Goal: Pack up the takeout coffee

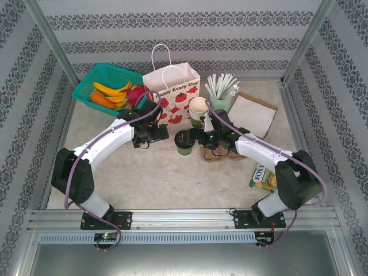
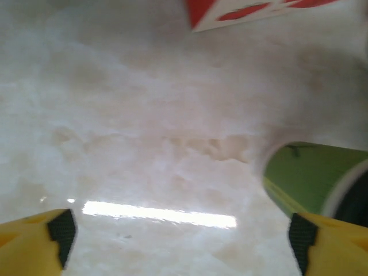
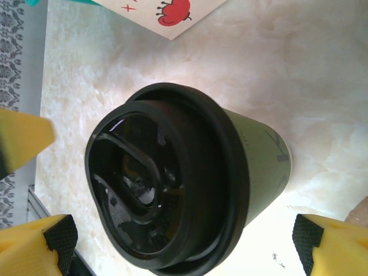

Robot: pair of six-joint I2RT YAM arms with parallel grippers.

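The dark green cup (image 1: 184,142), black lid on, stands upright near the middle of the desk (image 1: 161,178). The left gripper (image 1: 154,135) sits at the cup's 9 o'clock, spread wide and holding nothing. The right gripper (image 1: 199,138), at 3 o'clock, straddles the cup, wide, fingers clear of it. The brown carrier tray (image 1: 214,155) lies at the cup's 4 o'clock.

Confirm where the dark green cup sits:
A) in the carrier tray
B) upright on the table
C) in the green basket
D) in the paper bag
B: the dark green cup stands lidded on the bare table, left of the carrier tray.
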